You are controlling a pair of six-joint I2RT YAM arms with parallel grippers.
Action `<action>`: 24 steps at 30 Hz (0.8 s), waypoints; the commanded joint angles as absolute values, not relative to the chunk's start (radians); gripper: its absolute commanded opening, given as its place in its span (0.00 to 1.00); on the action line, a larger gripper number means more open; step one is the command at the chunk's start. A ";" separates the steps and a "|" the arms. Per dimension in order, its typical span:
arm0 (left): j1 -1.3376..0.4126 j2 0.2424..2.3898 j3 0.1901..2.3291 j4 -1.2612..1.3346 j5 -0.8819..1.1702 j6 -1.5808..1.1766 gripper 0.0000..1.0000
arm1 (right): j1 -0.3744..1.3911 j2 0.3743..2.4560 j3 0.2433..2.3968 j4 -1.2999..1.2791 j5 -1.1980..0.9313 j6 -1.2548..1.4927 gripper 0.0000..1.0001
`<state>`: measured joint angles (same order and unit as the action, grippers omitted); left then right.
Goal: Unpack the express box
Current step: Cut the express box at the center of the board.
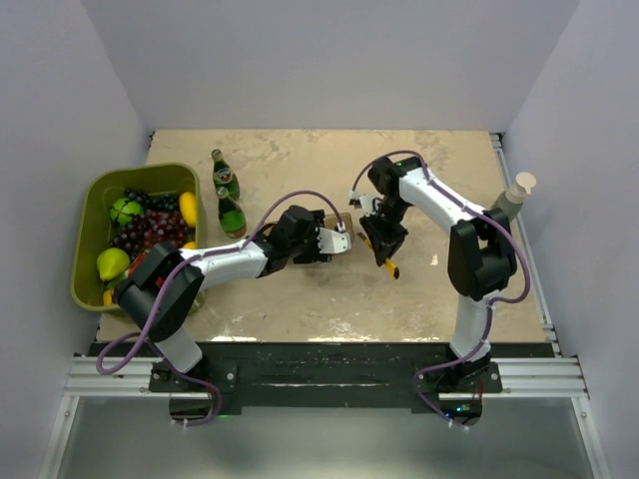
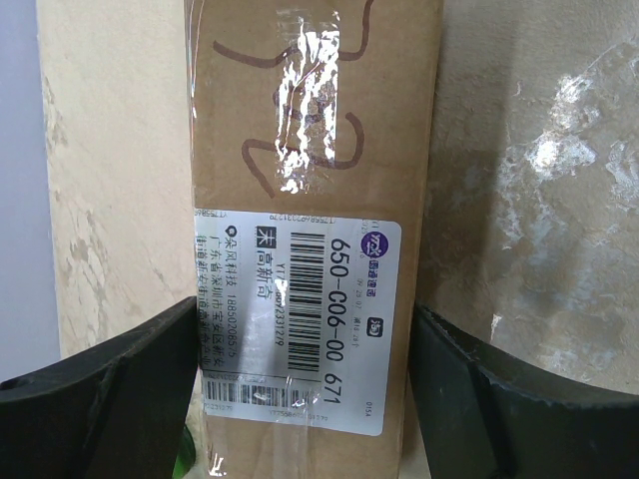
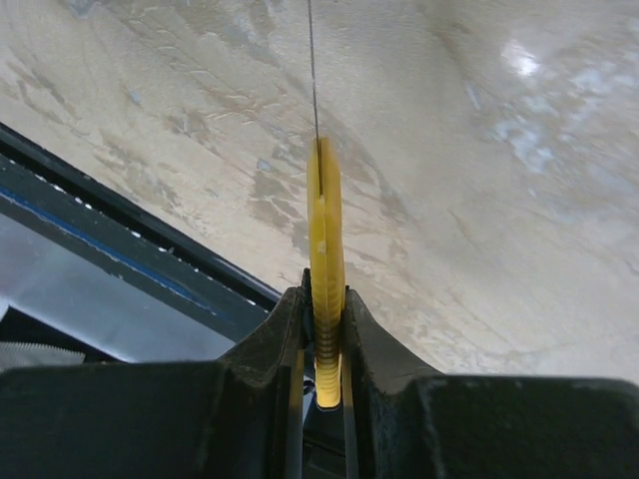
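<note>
The express box (image 2: 310, 150) is a brown taped carton with a white barcode label (image 2: 295, 319), lying lengthwise between my left gripper's (image 2: 305, 309) jaws. Both black fingers (image 2: 130, 369) press flush against its long sides. From above, the left gripper (image 1: 334, 241) covers most of the box, and only a brown corner (image 1: 343, 221) shows. My right gripper (image 1: 382, 244) hovers just right of it, shut on a slim yellow utility knife (image 3: 324, 210) whose thin blade (image 3: 313, 70) sticks out ahead. The knife's yellow end (image 1: 392, 268) points toward the near side.
A green bin (image 1: 95, 200) of fruit stands at the left. Two green bottles (image 1: 225, 175) (image 1: 232, 215) stand beside it, close behind my left arm. A pale bottle (image 1: 514, 195) stands at the table's right edge. The table's dark front rail (image 3: 120, 239) shows below the knife.
</note>
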<state>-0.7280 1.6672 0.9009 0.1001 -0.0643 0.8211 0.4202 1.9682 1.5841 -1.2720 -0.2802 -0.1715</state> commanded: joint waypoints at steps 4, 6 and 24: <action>-0.736 1.690 0.885 0.067 -0.040 0.808 0.00 | 0.391 1.934 1.739 -1.256 -0.247 -0.147 0.00; -0.736 1.690 0.887 0.066 -0.040 0.808 0.00 | 0.391 1.954 1.767 -1.255 -0.252 -0.150 0.00; -0.736 1.695 0.882 0.071 -0.046 0.807 0.00 | 0.396 1.991 1.755 -1.287 -0.291 -0.181 0.00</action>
<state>-0.7288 1.6676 0.9009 0.1001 -0.0654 0.8207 0.3916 2.0224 1.7458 -1.2610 -0.2752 -0.1623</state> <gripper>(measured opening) 0.812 0.164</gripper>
